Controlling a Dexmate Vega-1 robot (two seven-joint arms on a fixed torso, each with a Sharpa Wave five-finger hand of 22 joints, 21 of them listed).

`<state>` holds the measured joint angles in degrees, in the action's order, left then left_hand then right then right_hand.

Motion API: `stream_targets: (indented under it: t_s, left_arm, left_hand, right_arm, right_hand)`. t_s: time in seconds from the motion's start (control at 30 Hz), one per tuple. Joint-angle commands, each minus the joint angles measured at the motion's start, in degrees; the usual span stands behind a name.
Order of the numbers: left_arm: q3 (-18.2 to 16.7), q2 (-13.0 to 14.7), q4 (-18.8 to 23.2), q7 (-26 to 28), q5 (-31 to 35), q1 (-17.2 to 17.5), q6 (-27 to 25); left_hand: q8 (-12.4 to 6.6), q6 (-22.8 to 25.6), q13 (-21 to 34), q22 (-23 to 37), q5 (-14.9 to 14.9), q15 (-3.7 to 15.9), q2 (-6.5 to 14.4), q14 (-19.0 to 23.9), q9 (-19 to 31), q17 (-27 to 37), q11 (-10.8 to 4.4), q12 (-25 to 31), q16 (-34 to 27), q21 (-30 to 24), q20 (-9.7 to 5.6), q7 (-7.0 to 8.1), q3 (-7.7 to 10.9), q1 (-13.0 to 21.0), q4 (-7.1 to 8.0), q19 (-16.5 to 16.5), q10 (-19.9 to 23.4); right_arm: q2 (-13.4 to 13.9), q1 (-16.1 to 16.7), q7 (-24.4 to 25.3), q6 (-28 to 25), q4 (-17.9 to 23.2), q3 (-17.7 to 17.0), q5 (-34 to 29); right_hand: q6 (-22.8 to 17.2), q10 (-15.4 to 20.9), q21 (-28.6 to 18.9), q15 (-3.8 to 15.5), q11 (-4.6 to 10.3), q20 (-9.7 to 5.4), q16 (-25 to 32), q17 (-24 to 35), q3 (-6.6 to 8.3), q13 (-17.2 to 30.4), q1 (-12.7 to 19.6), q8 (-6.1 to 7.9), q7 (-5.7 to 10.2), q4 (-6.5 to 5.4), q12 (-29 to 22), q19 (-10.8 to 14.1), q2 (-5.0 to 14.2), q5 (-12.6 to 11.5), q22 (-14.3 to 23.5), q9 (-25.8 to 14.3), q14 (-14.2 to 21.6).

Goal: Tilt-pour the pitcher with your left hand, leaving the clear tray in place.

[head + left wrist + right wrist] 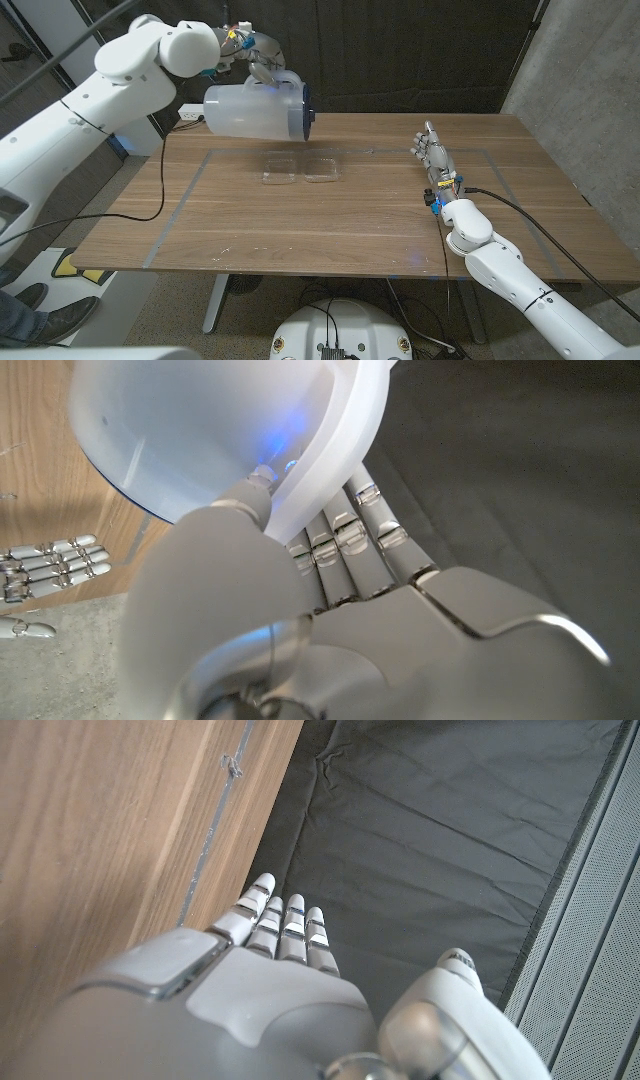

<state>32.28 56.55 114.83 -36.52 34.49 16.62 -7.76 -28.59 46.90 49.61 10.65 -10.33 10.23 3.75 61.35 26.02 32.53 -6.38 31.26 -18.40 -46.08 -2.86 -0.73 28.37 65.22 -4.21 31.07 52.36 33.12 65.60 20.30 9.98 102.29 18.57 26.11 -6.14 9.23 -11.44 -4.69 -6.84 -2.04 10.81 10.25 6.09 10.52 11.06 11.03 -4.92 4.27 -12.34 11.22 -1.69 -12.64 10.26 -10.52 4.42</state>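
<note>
A translucent white pitcher with a dark blue rim hangs tipped on its side above the table's far left, its mouth pointing right. My left hand grips its handle from above; close up, the fingers wrap the white handle. Below and slightly right of the pitcher's mouth lies the clear tray on the wood. My right hand stands at the table's right side, fingers straight and together, holding nothing. The same hand points along the table's edge toward a dark curtain.
The wooden table carries faint tape lines marking a rectangle around the tray. A black cable droops over the table's left end. A dark curtain hangs behind the table, with a grey wall at the right.
</note>
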Motion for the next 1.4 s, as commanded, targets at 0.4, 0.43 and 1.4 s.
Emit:
stream_targets:
  t_s: [0.4,0.43,1.4]
  left_arm:
    - [4.9,-6.3,-5.1,-5.1,6.7,-4.7,5.8]
    - [4.9,-6.4,-5.2,-5.3,6.9,-4.7,5.9]
    - [-0.2,-5.6,-6.0,-2.7,-0.9,-1.9,3.7]
  left_hand:
    - [0.27,2.6,0.1,0.1,-0.3,0.23,3.4,-0.4,0.1,0.4,-0.85,-0.6,0.7,-0.5,-1.93,-1.73,2.02,2.7,1.63,-0.7,0.4]
    - [0.27,2.6,0.1,0.1,-0.3,0.23,3.5,-0.4,0.0,0.4,-0.8,-0.5,0.7,-0.5,-1.94,-1.64,2.03,2.7,1.63,-0.7,0.5]
    - [0.38,3.3,-0.2,0.0,-0.3,0.11,3.2,0.8,-0.1,0.6,-0.99,-0.8,1.2,-1.3,-1.93,-1.51,2.44,2.6,1.49,-0.5,1.5]
  right_arm:
    - [0.1,-0.4,-0.3,-1.0,-0.1,0.2,0.4]
    - [0.0,-0.5,-0.3,-1.0,-0.1,0.2,0.5]
    - [-1.2,-2.0,-0.8,-0.2,-2.3,1.5,0.4]
  right_hand:
    - [-0.2,0.3,0.0,-0.02,-0.13,0.06,-0.1,0.3,-0.38,0.2,0.2,0.17,-0.18,0.08,0.1,0.2,0.65,0.2,0.2,-0.2,0.3]
    - [-0.2,0.3,0.0,0.02,-0.12,0.07,-0.1,0.3,-0.39,0.2,0.2,0.17,-0.17,0.08,0.1,0.2,0.65,0.2,0.2,-0.2,0.3]
    - [-0.2,0.5,-0.1,-0.07,-0.06,0.07,0.2,0.3,-0.59,0.2,0.2,0.16,-0.15,0.08,0.0,0.7,0.78,0.2,0.2,-0.2,1.2]
